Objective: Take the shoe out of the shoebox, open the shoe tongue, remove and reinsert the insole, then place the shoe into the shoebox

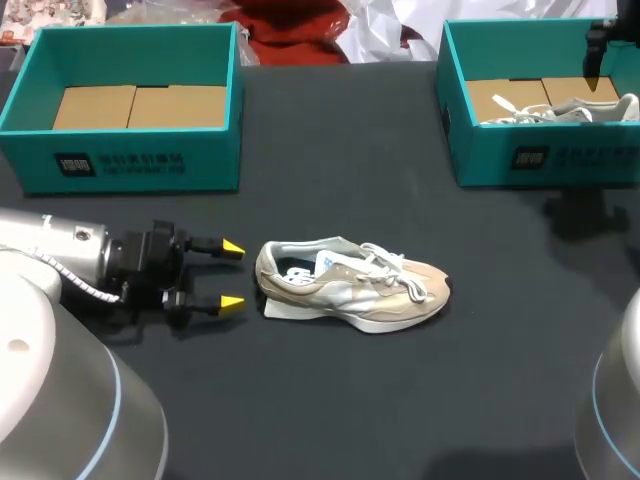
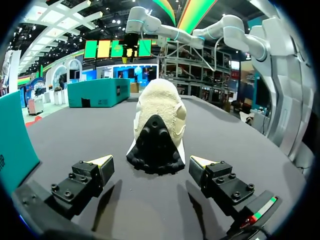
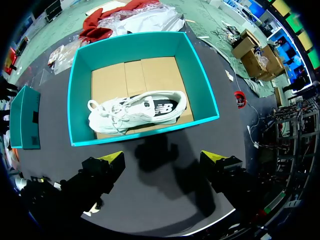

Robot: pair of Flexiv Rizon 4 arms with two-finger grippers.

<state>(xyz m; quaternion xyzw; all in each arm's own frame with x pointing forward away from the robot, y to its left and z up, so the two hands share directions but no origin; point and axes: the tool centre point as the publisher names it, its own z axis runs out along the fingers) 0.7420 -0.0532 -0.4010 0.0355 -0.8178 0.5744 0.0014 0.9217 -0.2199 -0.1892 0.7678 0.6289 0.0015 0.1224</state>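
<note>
Your beige sneaker (image 1: 350, 285) lies unboxed on the tabletop (image 1: 330, 400). Left jaws stand apart just left of its heel (image 1: 268, 272), right jaws apart above the far-right shoebox (image 1: 480, 160). Next, steady the heel and lift the tongue (image 1: 345, 262).

There are two teal shoeboxes (image 1: 130, 160) (image 1: 545, 160) and two shoes (image 1: 350, 285) (image 1: 570, 110).

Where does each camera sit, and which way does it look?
Head view: above, behind the robot, facing down at the table; left claw shows.
Left wrist view: low, looking along the left claw at the beige shoe, heel end.
Right wrist view: high, looking down past the right claw into the teal box.
Shared: head view also shows shoe and box.
</note>
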